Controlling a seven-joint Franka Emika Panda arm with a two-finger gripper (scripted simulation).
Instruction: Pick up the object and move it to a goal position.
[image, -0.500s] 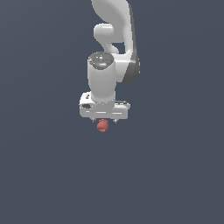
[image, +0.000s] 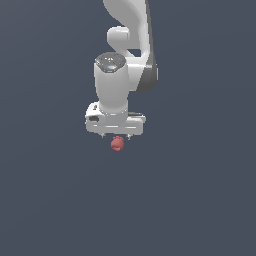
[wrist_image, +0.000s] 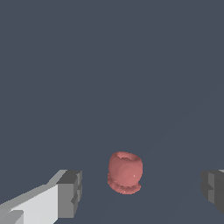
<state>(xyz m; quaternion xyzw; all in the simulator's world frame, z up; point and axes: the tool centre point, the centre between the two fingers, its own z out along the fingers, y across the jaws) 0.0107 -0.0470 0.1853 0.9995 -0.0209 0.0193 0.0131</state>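
**Gripper spread wide over the red lump**

My gripper (wrist_image: 142, 188) has its fingers (wrist_image: 70, 192) wide apart, gripping nothing. The dull-red lump (wrist_image: 125, 172) sits between them, touching neither. In the exterior view it shows just under the white hand (image: 115, 123), on plain grey floor (image: 200, 200).

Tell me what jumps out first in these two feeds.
The white arm hanging from the top of the exterior view, alone against flat grey. Right below its gripper sits the small red object. In the wrist view the object lies between the wide-open fingers, touching neither.
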